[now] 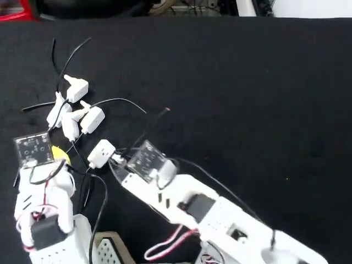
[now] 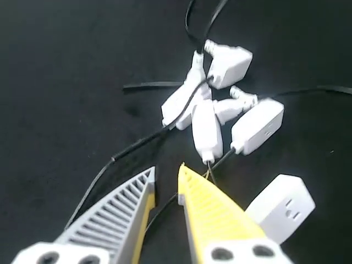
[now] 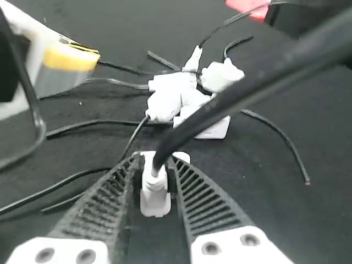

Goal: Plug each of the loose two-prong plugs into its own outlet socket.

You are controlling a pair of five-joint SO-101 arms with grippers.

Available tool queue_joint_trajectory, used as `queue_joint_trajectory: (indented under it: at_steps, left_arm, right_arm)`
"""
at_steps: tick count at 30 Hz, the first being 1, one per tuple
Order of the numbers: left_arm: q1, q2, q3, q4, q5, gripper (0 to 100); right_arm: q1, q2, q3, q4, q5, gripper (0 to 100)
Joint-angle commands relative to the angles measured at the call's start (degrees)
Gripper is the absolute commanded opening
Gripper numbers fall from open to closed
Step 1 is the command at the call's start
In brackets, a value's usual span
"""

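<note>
A heap of white two-prong plugs (image 1: 65, 113) and outlet sockets with black cables lies at the table's left. My right gripper (image 3: 155, 165) is shut on a white plug (image 3: 154, 193), whose front meets a white outlet socket (image 3: 165, 158). From above, that socket (image 1: 100, 153) lies just left of the right gripper (image 1: 118, 159). My left gripper (image 2: 166, 171) hangs slightly open over a black cable, short of a loose plug (image 2: 207, 130). Beside it lie a second socket (image 2: 258, 125) and the nearer socket (image 2: 283, 206). The left gripper (image 1: 59, 155) sits below the heap.
Loose black cables (image 1: 118, 101) trail from the heap across the left of the black table (image 1: 247, 82). An angled white adapter (image 1: 77, 88) tops the heap. The right arm's body (image 1: 220, 214) crosses the lower middle. The table's far edge borders clutter.
</note>
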Motion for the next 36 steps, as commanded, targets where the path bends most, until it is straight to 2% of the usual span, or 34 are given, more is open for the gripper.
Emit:
queue_joint_trajectory:
  at_steps: [1,3,5,8,10,14,17,23,25,32,36]
  left_arm:
    - [2.77,0.09,4.44,-8.35,-0.7,8]
    - [6.99,0.18,8.22,-13.45,-0.7,8]
    - [10.68,0.26,11.74,-18.37,-0.62,9]
    - [11.82,0.35,13.32,-21.71,-0.53,9]
    - [12.09,0.35,13.23,-21.63,-0.35,9]
    - [12.26,1.05,12.7,-21.54,-0.44,9]
    - [13.23,6.86,7.96,-19.08,-0.62,9]
    - [23.25,32.18,-10.51,-8.35,-8.44,9]
    - [25.36,40.35,-14.81,-7.38,-9.58,9]
    - [25.63,65.85,-27.3,-8.7,-15.82,9]
    - [23.96,81.76,-36.18,-8.62,-16.35,9]
  right_arm:
    - [3.6,10.07,-5.85,-6.24,4.31,1.1]
    - [6.59,8.92,-9.63,2.29,8.26,1.1]
    - [10.99,6.2,-15.96,16.7,9.05,1.1]
    - [18.73,2.59,-26.59,37.98,8.97,1.1]
    - [22.95,1.8,-31.25,44.84,7.12,1.1]
    - [29.98,3.56,-35.74,47.74,4.48,1.1]
    - [31.47,8.92,-40.57,51.43,4.48,1.1]
    - [31.56,23.25,-50.07,58.02,4.66,1.1]
    - [31.56,24.92,-51.12,58.46,4.92,1.1]
    - [32.35,25.45,-51.21,58.46,4.92,1.1]
    - [32.44,25.45,-51.3,58.46,5.01,1.1]
